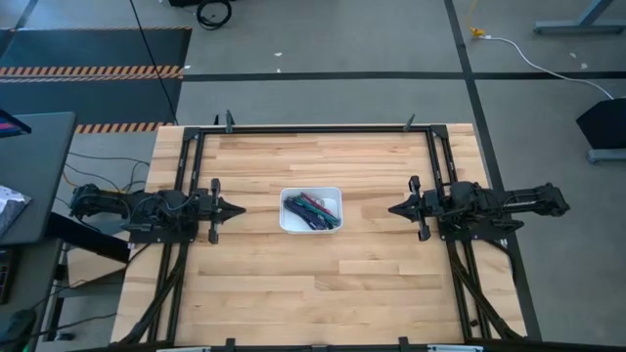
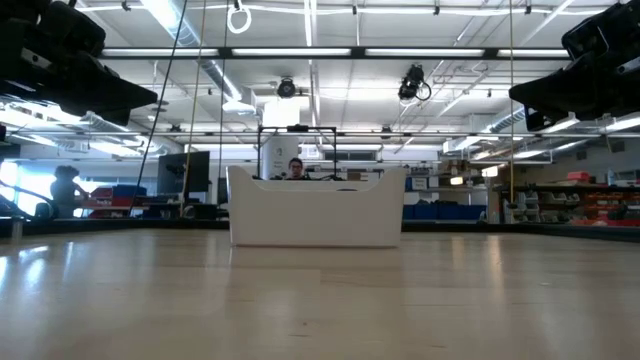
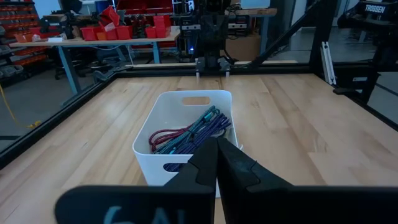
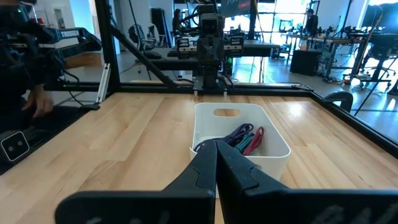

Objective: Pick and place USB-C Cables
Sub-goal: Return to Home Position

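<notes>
A small white rectangular tray stands at the middle of the table and holds the USB-C cable bundles. In the left wrist view the bundles show dark red, teal, blue and purple; in the right wrist view the bundles show purple, green and dark red. My left gripper hovers left of the tray, shut, fingertips pointing at it. My right gripper hovers right of the tray, shut, also pointing at it. Neither touches anything. In the low view the tray hides the cables.
Black frame rails run along the table's far edge and down both sides by the arm bases. Bare wood lies on the near and far sides of the tray. A person shows in the room beyond the table in the low view.
</notes>
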